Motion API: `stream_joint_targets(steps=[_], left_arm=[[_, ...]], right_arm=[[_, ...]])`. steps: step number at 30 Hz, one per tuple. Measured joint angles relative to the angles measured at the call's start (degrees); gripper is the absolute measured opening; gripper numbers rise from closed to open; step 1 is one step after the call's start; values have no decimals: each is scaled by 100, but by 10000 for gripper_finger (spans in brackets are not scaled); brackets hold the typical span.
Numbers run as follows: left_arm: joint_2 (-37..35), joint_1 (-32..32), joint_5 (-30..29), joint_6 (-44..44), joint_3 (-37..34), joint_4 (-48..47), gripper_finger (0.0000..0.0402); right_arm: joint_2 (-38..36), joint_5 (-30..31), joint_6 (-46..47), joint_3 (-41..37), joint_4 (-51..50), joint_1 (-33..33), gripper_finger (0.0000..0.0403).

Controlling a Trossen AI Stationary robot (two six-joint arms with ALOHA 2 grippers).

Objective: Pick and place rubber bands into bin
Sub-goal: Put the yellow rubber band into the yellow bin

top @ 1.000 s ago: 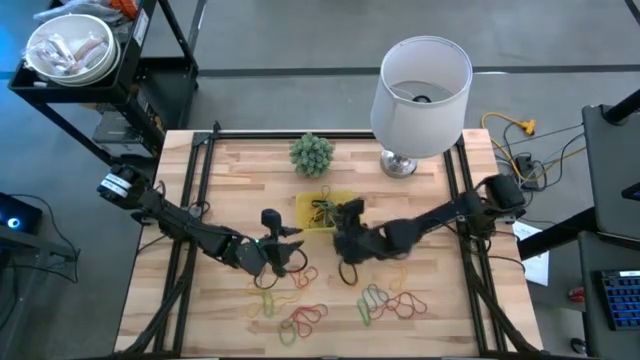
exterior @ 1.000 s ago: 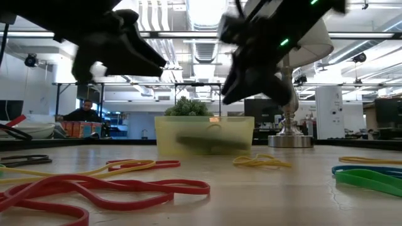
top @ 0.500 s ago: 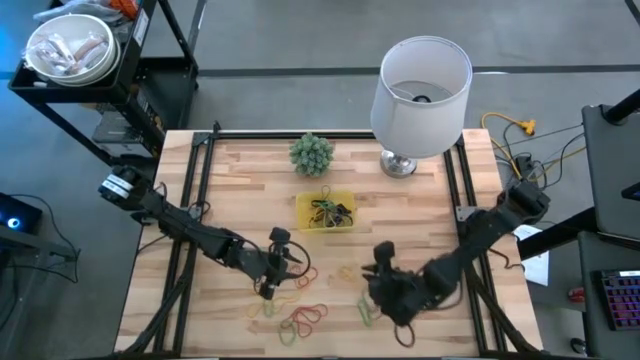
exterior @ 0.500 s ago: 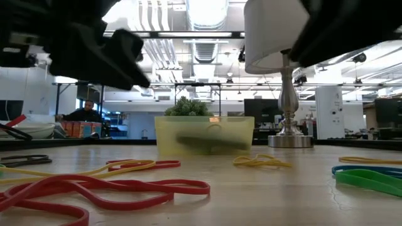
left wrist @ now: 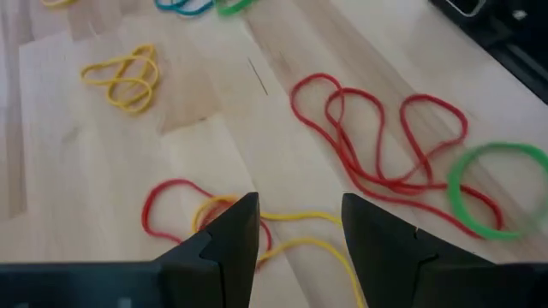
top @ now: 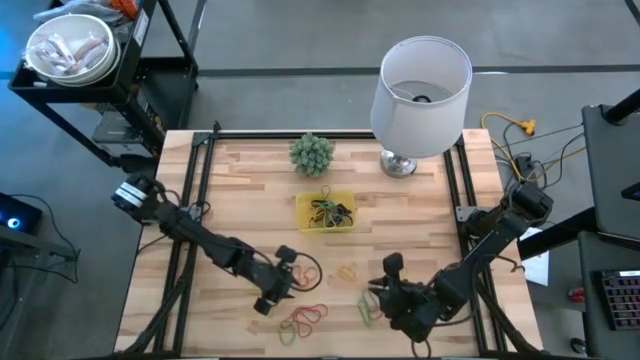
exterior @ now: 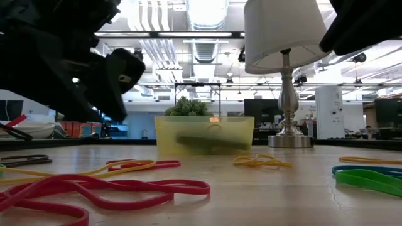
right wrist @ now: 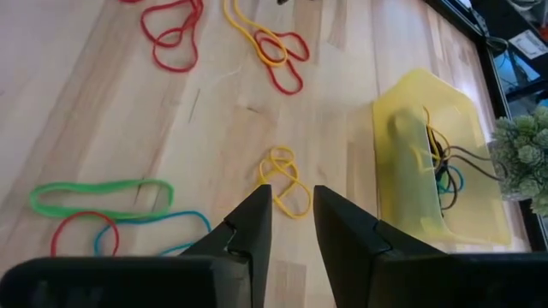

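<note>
Low view: bin (exterior: 204,135) hides rubber bands inside.

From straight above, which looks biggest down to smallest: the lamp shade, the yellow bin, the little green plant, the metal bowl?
1. Lamp shade, though it sits higher, nearer the camera.
2. Metal bowl.
3. Yellow bin.
4. Green plant, close to the bin; that ranking is unsure.
</note>
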Motion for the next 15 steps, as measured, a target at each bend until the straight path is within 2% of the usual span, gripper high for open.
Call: stream_joint_targets(steps=[9,15], left_arm=[[490,0,-11,-42,556,-1053,152],[595,-32,85,-774,708,-1253,152]], right_arm=[[4,0,106,-3,-10,9,75],[7,-2,158,-14,-30,9,74]])
